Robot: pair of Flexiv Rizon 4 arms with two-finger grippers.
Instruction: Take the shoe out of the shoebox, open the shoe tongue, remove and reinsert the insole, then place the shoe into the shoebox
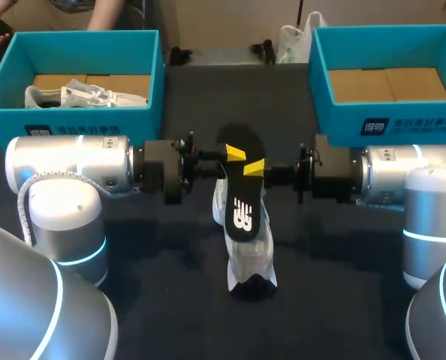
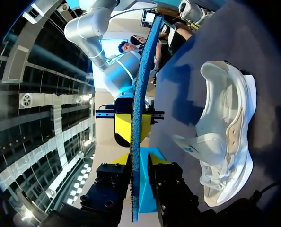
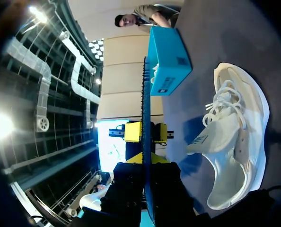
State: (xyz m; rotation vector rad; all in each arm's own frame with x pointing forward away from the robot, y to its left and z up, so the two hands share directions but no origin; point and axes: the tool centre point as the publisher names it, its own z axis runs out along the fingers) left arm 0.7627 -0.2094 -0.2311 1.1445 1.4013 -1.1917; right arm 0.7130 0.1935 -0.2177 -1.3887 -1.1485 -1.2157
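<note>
A black insole [image 1: 242, 191] with a white logo hangs in the air above the white shoe [image 1: 251, 259], which lies on the dark table with its toe towards the back. My right gripper [image 1: 254, 166] is shut on the insole from the right. From the left my left gripper [image 1: 236, 154] has the insole between its fingers, standing close on both sides with a thin gap. In the left wrist view the blue-edged insole [image 2: 139, 118] runs ahead between my left gripper [image 2: 139, 163], with the shoe [image 2: 225, 142] beside it. The right wrist view shows my right gripper [image 3: 146, 165] clamping the insole [image 3: 145, 118], and the shoe [image 3: 235, 142] with its tongue pulled up.
A blue shoebox [image 1: 73, 120] at the back left holds another white shoe [image 1: 80, 96]. A second blue shoebox [image 1: 388, 124] stands at the back right with only its cardboard floor showing. Both arms lie low across the table's middle.
</note>
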